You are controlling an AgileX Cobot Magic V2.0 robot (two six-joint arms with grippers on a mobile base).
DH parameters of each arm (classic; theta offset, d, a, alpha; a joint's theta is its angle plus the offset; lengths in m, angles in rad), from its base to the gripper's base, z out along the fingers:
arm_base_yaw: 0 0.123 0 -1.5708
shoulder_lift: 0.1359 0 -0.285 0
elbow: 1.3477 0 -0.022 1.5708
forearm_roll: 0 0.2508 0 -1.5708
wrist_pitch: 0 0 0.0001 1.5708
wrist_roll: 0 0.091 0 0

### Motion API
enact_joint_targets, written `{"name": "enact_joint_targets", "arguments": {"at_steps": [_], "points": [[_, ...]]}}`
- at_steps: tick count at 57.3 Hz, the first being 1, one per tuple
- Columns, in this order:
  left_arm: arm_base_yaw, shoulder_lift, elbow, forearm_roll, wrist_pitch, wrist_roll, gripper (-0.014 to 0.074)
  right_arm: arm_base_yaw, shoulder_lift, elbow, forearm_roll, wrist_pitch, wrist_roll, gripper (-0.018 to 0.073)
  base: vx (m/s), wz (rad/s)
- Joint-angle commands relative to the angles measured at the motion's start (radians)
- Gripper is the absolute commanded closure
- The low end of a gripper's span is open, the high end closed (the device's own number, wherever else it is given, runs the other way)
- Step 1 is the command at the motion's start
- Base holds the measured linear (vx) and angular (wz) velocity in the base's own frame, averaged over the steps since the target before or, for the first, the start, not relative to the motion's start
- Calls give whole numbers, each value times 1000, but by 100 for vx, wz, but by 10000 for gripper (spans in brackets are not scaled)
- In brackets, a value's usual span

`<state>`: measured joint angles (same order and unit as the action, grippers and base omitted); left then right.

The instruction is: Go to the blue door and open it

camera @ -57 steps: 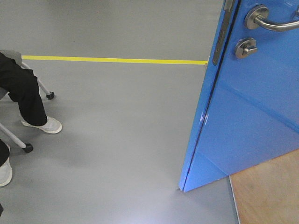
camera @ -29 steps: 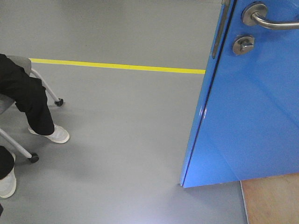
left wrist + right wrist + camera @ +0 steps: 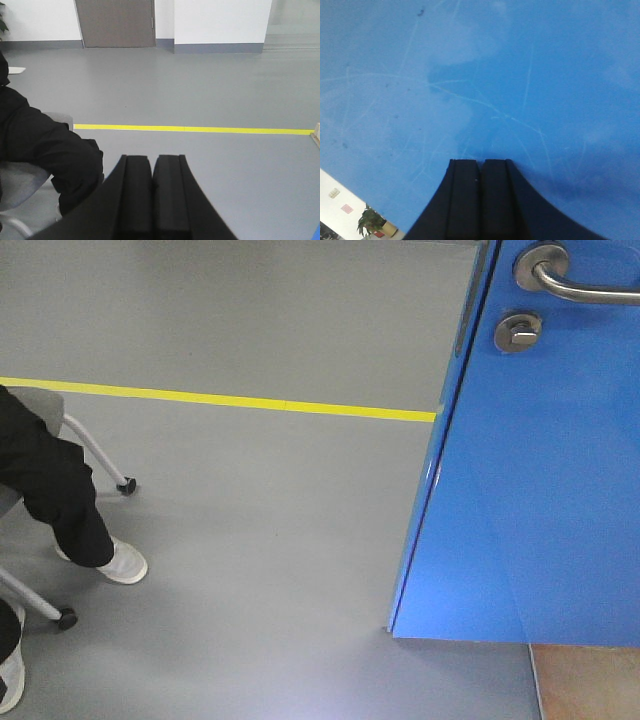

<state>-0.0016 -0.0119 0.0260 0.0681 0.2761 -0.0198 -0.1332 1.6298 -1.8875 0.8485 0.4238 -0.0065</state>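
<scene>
Blue door (image 3: 540, 490) fills the right side of the front view, standing ajar w/ its free edge toward cam centre, long axis vertical. Lever handle (image 3: 575, 278) sits top right, thumb-turn lock (image 3: 518, 332) just below it, dark edge strip (image 3: 468, 310) on the door's edge beside them.

R gripper (image 3: 480, 162): fingers pressed together, holding nothing, tips pointing straight at the door face, which fills nearly all its wrist view (scratched blue panel). Looks very near, can't tell if actually touching.

L gripper (image 3: 152, 160): also clenched, empty, aimed at open grey floor (image 3: 200, 95) and the yellow floor line (image 3: 200, 129); seated person (image 3: 40, 150) to its left. Only a sliver of blue shows at that view's bottom right corner.

Key relation: door lies dead ahead of the R arm, off to the right of the L. So R arm is the nearer one by far. Judgement: next push or swing on the panel is R arm's job; handle sits high in the front view, can't tell how it lies from the R gripper.
</scene>
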Motion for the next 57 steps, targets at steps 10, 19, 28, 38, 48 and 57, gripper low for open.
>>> {"name": "enact_joint_targets", "arguments": {"at_steps": [10, 19, 28, 38, 48, 57], "points": [[-6, -11, -26, -3, -85, -7, 524, 2, -27, -25, 17, -53, -6, 547, 27, -4], [-6, -11, -26, -3, -85, -7, 524, 2, -27, -25, 17, -53, -6, 547, 27, -10], [-6, -11, -26, -3, -85, -7, 524, 2, -27, -25, 17, -53, -6, 547, 26, -11], [-6, -11, -26, -3, -85, -7, 524, 2, -27, -25, 17, -53, -6, 547, 24, -9], [-6, -11, -26, -3, -85, -7, 524, 2, -27, -25, 16, -53, -6, 547, 19, -6], [-6, -11, -26, -3, -85, -7, 524, 2, -26, -25, 16, -53, -6, 547, 11, -3]]}}
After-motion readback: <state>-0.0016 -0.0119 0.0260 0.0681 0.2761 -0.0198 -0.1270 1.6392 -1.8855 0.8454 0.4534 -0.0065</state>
